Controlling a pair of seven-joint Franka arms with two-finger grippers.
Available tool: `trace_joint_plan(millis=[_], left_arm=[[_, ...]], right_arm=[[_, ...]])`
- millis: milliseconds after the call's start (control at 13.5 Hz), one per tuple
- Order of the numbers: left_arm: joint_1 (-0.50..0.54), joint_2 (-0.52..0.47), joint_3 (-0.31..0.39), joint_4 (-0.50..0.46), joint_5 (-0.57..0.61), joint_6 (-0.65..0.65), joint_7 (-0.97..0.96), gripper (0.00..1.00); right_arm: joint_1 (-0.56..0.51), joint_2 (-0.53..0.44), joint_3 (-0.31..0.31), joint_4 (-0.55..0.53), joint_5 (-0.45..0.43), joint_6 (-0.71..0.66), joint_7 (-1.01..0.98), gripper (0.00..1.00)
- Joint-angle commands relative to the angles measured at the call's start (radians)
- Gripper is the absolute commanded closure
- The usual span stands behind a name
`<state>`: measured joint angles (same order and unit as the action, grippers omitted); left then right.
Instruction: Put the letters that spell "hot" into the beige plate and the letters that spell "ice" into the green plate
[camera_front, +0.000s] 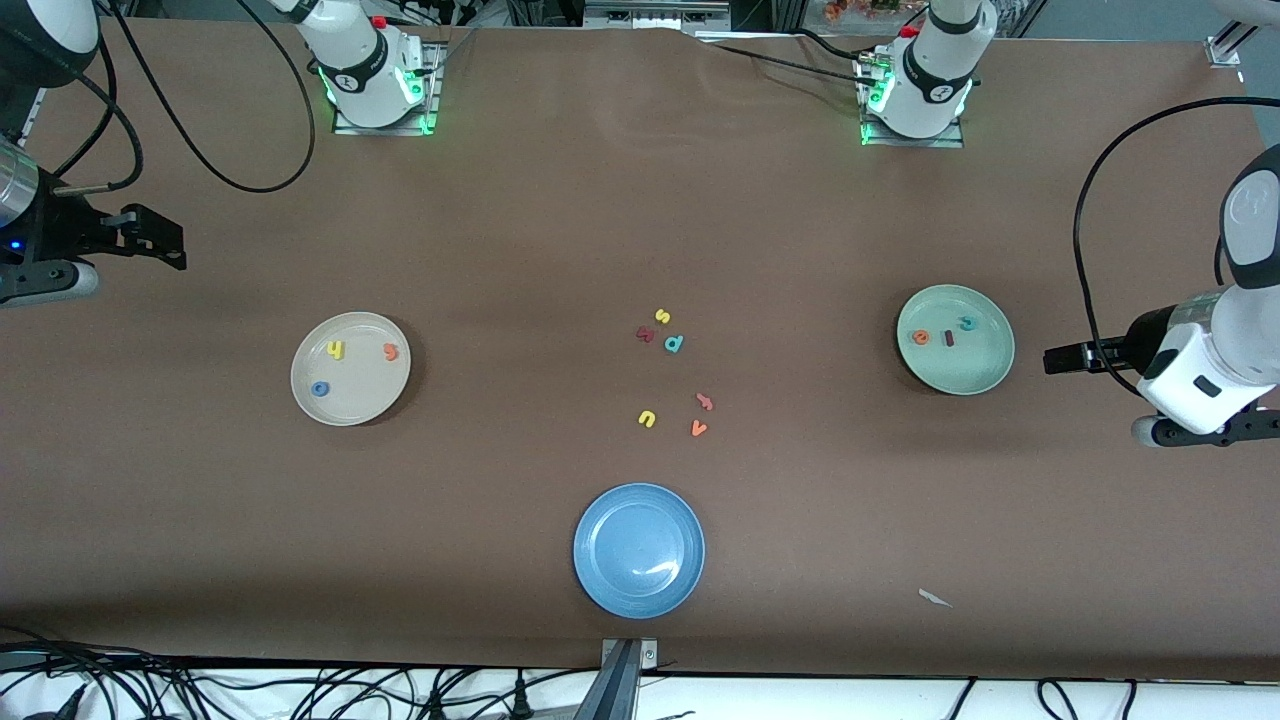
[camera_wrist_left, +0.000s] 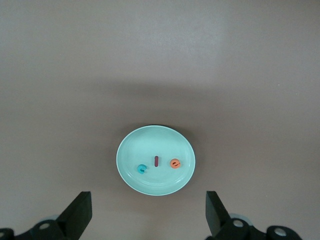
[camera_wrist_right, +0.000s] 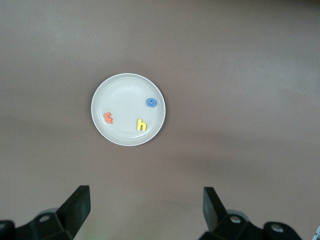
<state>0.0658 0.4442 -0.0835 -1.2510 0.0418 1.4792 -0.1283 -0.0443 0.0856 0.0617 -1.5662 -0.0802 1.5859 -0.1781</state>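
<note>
Looks basically done. Yellow h (camera_front: 336, 349), blue ring o (camera_front: 320, 388), orange t (camera_front: 391, 351) sit in round cream-beige plate (camera_front: 350, 412), right arm's end. Dark red i (camera_front: 949, 338), teal c (camera_front: 966, 323), orange e (camera_front: 920, 337) in mint-green plate (camera_front: 960, 385), left arm's end. Left gripper (camera_wrist_left: 148, 216) and right gripper (camera_wrist_right: 146, 214) both wide open, empty, each beside own plate at table's end. Nothing left to reach for imo.

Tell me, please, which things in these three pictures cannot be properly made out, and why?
- Front view: the dark red letter in the middle cluster is too small to read.
- Front view: the pale scrap near the table's edge is too small to identify.
- Front view: the left arm and right arm are partly cut off by the picture's sides.
- Wrist views: each shows only its own plate; the middle letters and blue plate fall outside.
</note>
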Motion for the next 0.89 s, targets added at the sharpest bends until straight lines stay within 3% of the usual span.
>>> trace_joint_plan(millis=[0, 370, 813], left_arm=[[-0.003, -0.015, 0.008, -0.016, -0.031, 0.009, 0.027, 0.00], [-0.003, -0.016, 0.008, -0.018, -0.031, 0.009, 0.027, 0.00], [-0.003, -0.016, 0.008, -0.016, -0.031, 0.009, 0.027, 0.01]], right_arm=[[-0.005, 0.011, 0.001, 0.037, 0.023, -0.032, -0.003, 0.00], [0.018, 0.010, 0.021, 0.040, 0.026, -0.041, 0.127, 0.00], [0.017, 0.010, 0.020, 0.043, 0.028, -0.064, 0.134, 0.00]])
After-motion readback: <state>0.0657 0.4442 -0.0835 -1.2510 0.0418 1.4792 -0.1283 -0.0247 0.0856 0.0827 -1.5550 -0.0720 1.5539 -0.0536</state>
